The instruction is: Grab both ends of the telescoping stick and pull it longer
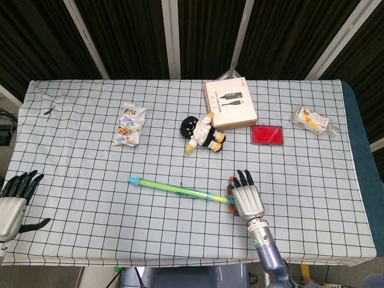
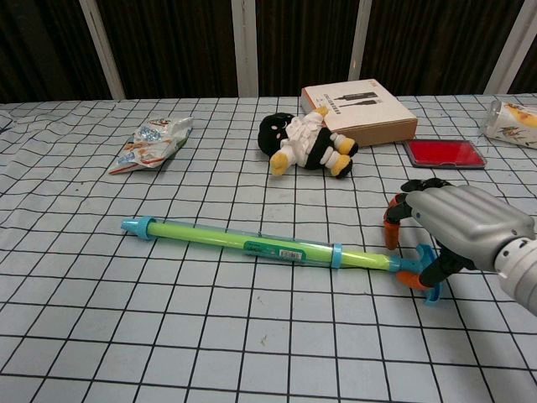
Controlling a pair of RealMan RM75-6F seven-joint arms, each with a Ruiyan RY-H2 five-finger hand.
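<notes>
Telescoping stick (image 2: 252, 245), green with blue caps, lies flat on the checked tablecloth (image 1: 312, 180), running leftward and slightly away from the right hand (image 2: 457, 227). Its near end, a blue T-shaped cap, sits directly under that hand. The right hand is arched over this end, palm down, with orange-tipped fingers (image 2: 391, 233) curled toward the cloth on the far side of the stick and the thumb tip touching the blue cap on the near side. Whether the hand actually clamps the cap or only rests against it cannot be told from either view. In the head view the same right hand (image 1: 246, 200) covers the stick's (image 1: 177, 189) end only partly.

The left hand (image 1: 13, 201) hangs at the table's left edge, well apart from the stick's pointed far end, fingers spread and holding nothing; the chest view does not show it.

Beyond the right hand, a red flat case (image 2: 445, 153) lies near, and further back to its left stands a tan box (image 2: 359, 109). A black-and-white plush toy (image 2: 304, 144) lies beside that box, up and left of the right hand. A snack packet (image 2: 151, 143) lies far to the left, past the stick. A clear labelled bottle lies at the far right edge.
</notes>
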